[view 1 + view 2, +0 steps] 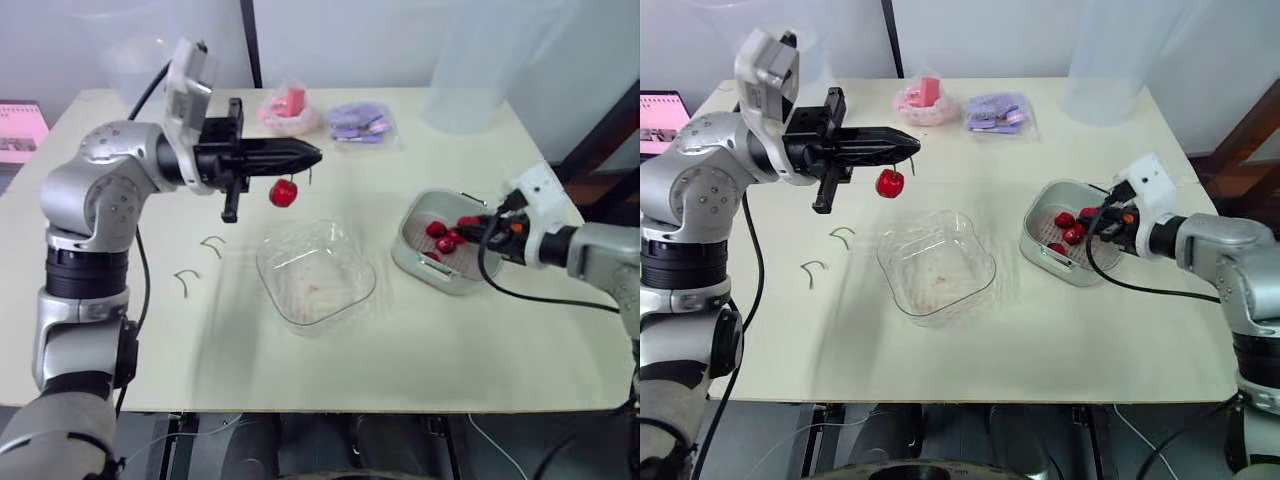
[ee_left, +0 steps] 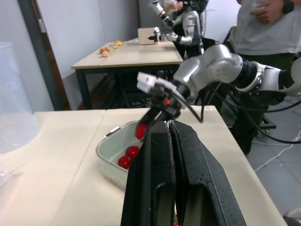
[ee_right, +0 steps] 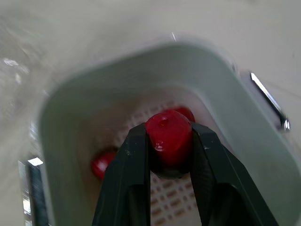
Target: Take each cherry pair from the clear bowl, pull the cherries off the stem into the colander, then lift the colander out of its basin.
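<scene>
- Left gripper (image 1: 312, 154) pressed together on a stem (image 1: 309, 177), fingers lying along the 9-to-3 line, one cherry (image 1: 283, 192) hanging beneath.
- Right gripper (image 1: 480, 228) clamped on a second cherry (image 3: 168, 134), poised just over the colander (image 1: 415, 215), several cherries already inside.
- Colander at roughly 4 o'clock from the hanging cherry, beyond the clear bowl (image 1: 270, 250), holding cherries.
- Right gripper far nearer the colander; probably best to release there, then reach toward 10 o'clock for the hanging fruit.
</scene>
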